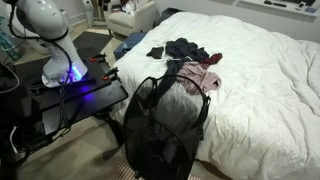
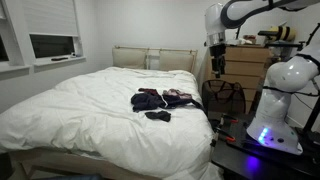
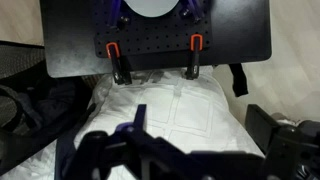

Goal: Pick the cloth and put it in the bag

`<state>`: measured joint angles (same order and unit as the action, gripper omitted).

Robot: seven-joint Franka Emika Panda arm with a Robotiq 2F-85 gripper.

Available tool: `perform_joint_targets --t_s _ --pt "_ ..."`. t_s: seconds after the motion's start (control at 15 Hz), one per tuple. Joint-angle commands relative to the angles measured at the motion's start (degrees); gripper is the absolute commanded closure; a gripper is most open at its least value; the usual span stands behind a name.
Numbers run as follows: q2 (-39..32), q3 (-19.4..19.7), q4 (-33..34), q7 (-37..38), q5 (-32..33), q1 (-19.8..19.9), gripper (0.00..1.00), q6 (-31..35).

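Observation:
A pile of dark clothes [image 1: 185, 50] lies on the white bed, with a pink-and-white piece [image 1: 205, 78] and a small black piece [image 1: 155, 52] beside it. The pile also shows in an exterior view [image 2: 150, 99]. The tall black mesh bag [image 1: 165, 120] stands at the bed's edge next to the robot table, and it shows in both exterior views [image 2: 225, 97]. My gripper [image 2: 214, 68] hangs high above the bed's edge, off to the side of the bag and apart from the clothes. In the wrist view the gripper [image 3: 200, 125] is open and empty, with white bedding below it.
The robot's black base table [image 1: 70, 100] stands beside the bed. A wooden dresser [image 2: 245, 62] is behind the bag. An armchair [image 1: 130, 18] stands past the bed's corner. The bed has a headboard [image 2: 155, 58] at the wall.

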<state>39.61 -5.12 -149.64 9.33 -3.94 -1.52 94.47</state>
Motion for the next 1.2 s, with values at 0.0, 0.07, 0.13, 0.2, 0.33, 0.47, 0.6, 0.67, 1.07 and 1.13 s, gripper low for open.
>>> perform_joint_targets --t_s 0.0,0.07,0.13,0.2,0.33,0.47,0.6,0.67,1.07,1.13 --pt "0.0 0.0 0.1 0.0 0.0 0.0 0.00 -0.1" --pt "-1.0 -0.3 -0.1 0.6 -0.2 0.2 0.00 2.0" --pt "-1.9 -0.2 -0.1 0.5 -0.1 0.3 0.00 3.7" --pt "-3.2 -0.3 0.0 0.7 0.3 0.6 0.00 6.1" --pt "-6.3 0.0 0.4 -0.2 1.4 0.9 0.00 10.5" --pt "-8.9 0.4 0.7 -1.2 3.2 1.2 0.00 15.5" --pt "-11.3 0.9 0.9 -2.3 5.2 1.2 0.00 20.1" --pt "-12.6 1.2 0.9 -2.9 6.1 1.1 0.00 22.3" --pt "-21.8 2.7 1.9 -5.4 9.8 1.8 0.00 37.6" --pt "-23.6 2.9 2.1 -5.6 10.5 2.0 0.00 40.9"
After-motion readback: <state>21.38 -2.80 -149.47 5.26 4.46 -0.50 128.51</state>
